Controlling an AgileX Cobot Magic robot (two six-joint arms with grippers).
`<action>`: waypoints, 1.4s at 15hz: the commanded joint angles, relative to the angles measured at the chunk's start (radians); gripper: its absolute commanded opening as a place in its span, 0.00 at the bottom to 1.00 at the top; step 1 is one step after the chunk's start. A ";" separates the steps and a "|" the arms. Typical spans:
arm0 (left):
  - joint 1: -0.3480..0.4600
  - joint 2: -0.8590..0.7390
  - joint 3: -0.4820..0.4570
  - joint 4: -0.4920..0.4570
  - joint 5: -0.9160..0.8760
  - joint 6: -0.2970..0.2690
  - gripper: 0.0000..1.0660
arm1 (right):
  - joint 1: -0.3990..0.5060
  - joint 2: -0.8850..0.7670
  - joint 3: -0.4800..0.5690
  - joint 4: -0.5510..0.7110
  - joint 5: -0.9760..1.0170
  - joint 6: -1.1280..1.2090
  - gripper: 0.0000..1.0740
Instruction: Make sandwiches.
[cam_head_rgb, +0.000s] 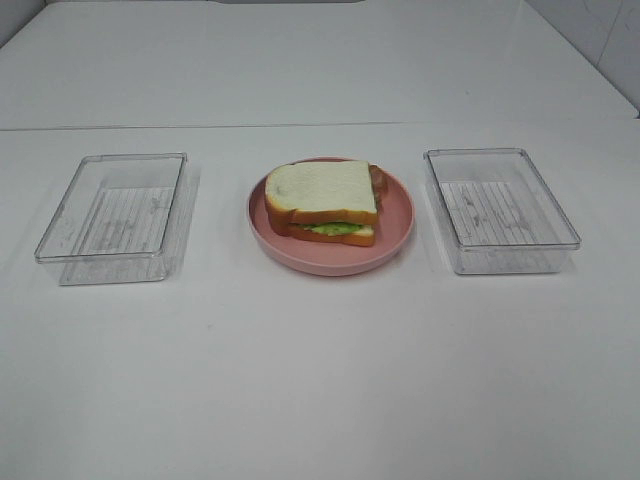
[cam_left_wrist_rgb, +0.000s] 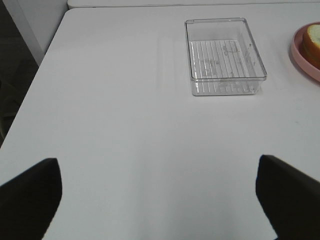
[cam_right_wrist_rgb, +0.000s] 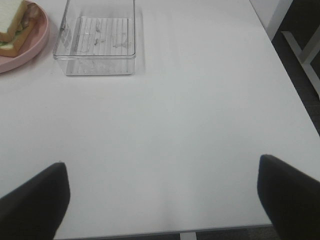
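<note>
Bare white tabletop (cam_head_rgb: 320, 380) lies open in front. Across the middle stand a clear plastic tray (cam_head_rgb: 115, 217), a pink round plate (cam_head_rgb: 330, 255) bearing the sandwich (cam_head_rgb: 322, 202), and another clear tray (cam_head_rgb: 500, 210), with gaps between.

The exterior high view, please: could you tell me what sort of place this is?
Probably a lab test bench, not a kitchen: a bare white table, a toy sandwich on a pink plate, and two clear bins.
</note>
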 joint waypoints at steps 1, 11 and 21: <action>0.004 -0.011 0.002 0.001 -0.016 -0.035 0.95 | -0.005 -0.031 0.004 0.000 -0.006 -0.003 0.92; 0.004 -0.037 0.002 -0.007 -0.016 -0.035 0.95 | -0.005 -0.031 0.004 0.000 -0.006 -0.003 0.92; 0.004 -0.038 0.002 -0.007 -0.017 -0.035 0.95 | -0.005 -0.031 0.004 0.000 -0.006 -0.003 0.92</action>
